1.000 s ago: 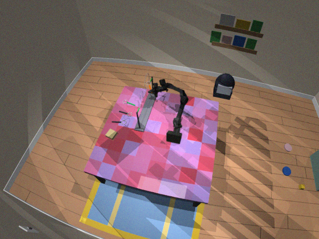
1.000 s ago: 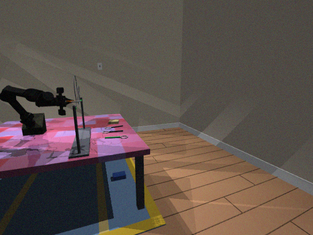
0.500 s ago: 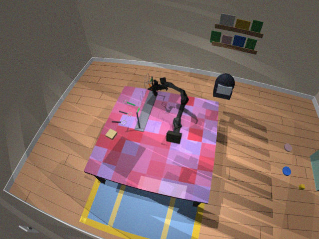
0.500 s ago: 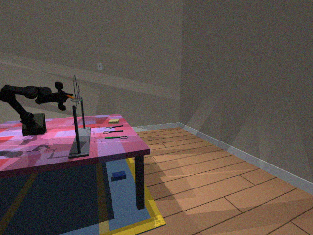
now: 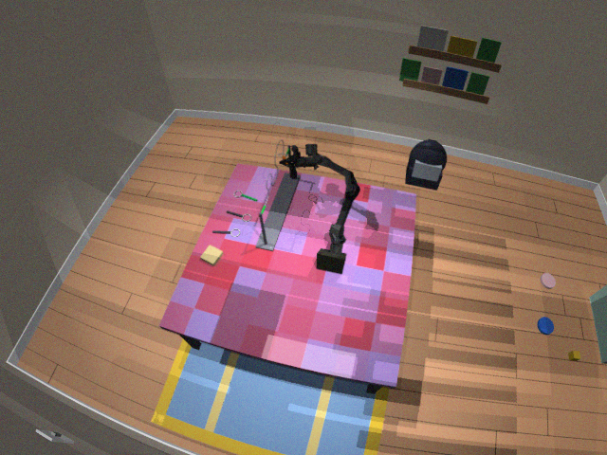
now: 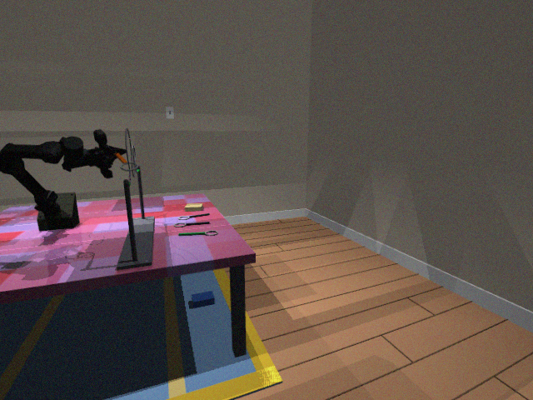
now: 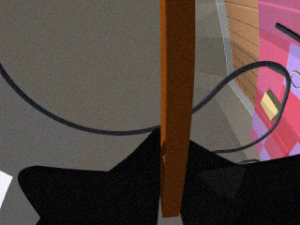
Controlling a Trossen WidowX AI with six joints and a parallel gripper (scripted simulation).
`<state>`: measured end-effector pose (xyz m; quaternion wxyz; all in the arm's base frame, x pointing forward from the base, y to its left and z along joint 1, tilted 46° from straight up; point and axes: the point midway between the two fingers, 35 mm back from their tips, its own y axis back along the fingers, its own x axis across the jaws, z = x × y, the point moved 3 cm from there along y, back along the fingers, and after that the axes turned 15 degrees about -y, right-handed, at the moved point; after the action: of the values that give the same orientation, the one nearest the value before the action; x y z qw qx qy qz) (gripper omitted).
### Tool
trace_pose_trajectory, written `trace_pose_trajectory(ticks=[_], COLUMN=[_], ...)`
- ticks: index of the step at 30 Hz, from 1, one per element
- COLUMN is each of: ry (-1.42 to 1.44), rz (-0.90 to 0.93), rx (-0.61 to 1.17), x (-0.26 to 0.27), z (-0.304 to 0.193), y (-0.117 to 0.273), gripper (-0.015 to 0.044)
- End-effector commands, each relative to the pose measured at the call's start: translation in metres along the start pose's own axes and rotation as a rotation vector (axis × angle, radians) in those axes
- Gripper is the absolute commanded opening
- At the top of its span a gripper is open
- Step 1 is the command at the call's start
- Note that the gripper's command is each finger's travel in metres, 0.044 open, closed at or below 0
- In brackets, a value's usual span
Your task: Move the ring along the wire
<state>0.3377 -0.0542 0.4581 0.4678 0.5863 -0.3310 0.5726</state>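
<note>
The orange handle (image 7: 178, 70) (image 6: 122, 158) is pinched in my gripper (image 6: 117, 153) (image 7: 163, 134), which is shut on it. The ring (image 6: 128, 167) is tilted, at the handle's far end, above the nearer post (image 6: 130, 223) in the exterior view. It appears around the wire; whether they touch cannot be told. The grey wire (image 7: 117, 133) (image 6: 127, 134) curves behind the handle in the wrist view; the ring is out of that view. One green part (image 5: 287, 151) shows beside my gripper in the top view, another green part (image 5: 263, 209) (image 6: 138, 170) at the other post (image 5: 263, 229) (image 6: 141, 193).
Both posts stand on a grey base (image 5: 282, 206) (image 6: 144, 241). Beside it lie a green-handled ring (image 5: 248, 197) (image 6: 193, 233), two dark-handled rings and a yellow block (image 5: 211, 255) (image 6: 193, 207). The table edge (image 6: 206, 264) runs close past the base.
</note>
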Motion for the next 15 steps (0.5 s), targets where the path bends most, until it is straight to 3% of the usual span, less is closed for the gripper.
trace_pose_trajectory(ticks=[1,15], ry=[-0.043,-0.091], rz=[0.028,0.045], rx=[-0.006,0.0], x=[0.01,0.029], z=[-0.003,-0.005], y=[-0.001,0.001], gripper=[-0.015,-0.015])
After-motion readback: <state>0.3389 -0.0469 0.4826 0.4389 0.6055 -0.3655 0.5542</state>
